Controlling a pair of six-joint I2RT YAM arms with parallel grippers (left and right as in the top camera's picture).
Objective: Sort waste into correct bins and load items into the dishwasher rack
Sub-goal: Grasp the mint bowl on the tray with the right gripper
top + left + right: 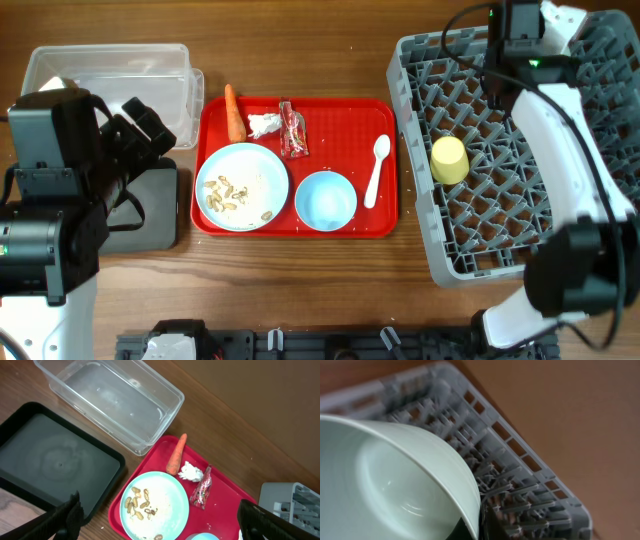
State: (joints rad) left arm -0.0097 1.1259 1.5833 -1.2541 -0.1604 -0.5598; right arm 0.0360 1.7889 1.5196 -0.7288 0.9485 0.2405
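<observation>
My right gripper (477, 529) is shut on the rim of the pale mint bowl (385, 485), held tilted over the far part of the grey dishwasher rack (520, 215). A yellow cup (449, 159) lies in the rack. My left gripper (160, 527) is open and empty, up to the left of the round pale plate (167, 492), which holds beige food scraps (139, 502). On the red serving tray (345, 115) are the carrot (234, 112), white tissue (264, 124), red wrapper (292, 130), white spoon (377, 168) and light blue bowl (326, 199).
The clear tub (110, 75) stands at the far left, and the black tray (55, 460) lies in front of it, partly under my left arm. Both look empty. The rack also shows in the right wrist view (530, 480).
</observation>
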